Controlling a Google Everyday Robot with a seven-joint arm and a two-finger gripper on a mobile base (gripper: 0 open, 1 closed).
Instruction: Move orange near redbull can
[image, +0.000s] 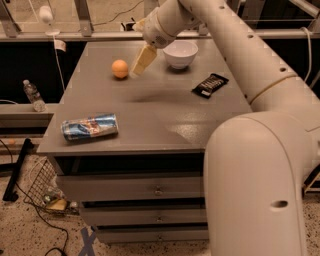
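The orange sits on the grey table top at the back left. The redbull can lies on its side near the front left edge, well apart from the orange. My gripper hangs just right of the orange, a little above the table, and holds nothing that I can see. The white arm reaches in from the right.
A white bowl stands at the back, right of the gripper. A black snack wrapper lies at the right. A water bottle stands on a ledge left of the table. Drawers sit below the top.
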